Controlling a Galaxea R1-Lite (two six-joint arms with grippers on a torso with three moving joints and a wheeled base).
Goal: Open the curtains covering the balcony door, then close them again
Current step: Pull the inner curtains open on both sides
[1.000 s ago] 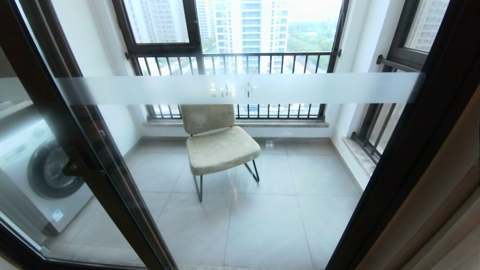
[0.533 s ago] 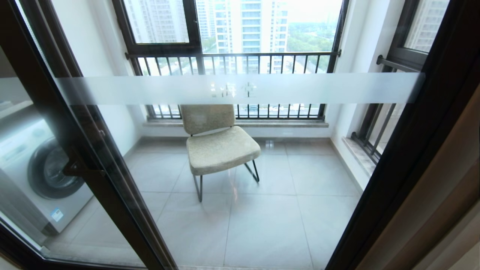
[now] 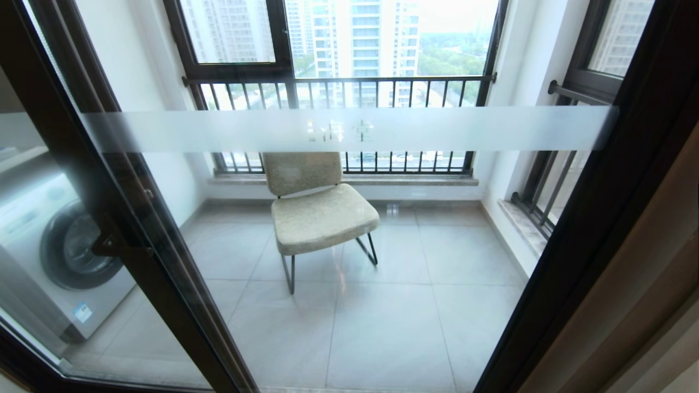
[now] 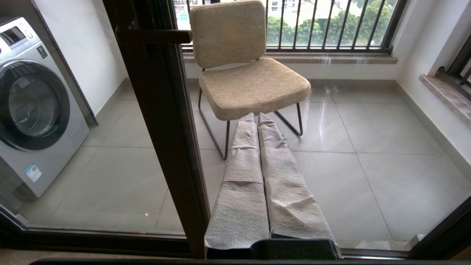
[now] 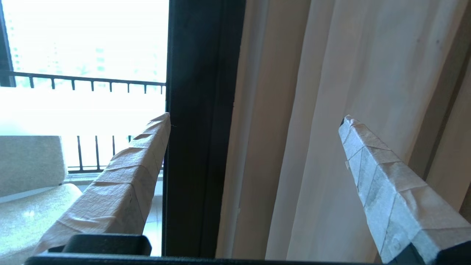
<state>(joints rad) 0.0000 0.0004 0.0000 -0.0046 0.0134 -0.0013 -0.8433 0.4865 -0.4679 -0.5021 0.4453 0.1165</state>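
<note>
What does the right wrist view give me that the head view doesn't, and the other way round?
Right wrist only: the right end effector, open wide, its taped fingers apart before the gathered curtains, nothing between them; cream folds hang beside the door's black frame.

Head only: the balcony door's lever handle, the washing machine, the tiled floor. Neither arm appears.

Both: the balcony door pane uncovered, its frosted band, the black frame, the beige chair, the railing, and curtain fabric at the door's right edge.

Right end effector (image 5: 254, 121) spread wide with curtains (image 5: 331, 92) ahead, nothing between; balcony door (image 5: 202, 129) frame blocks its left.
</note>
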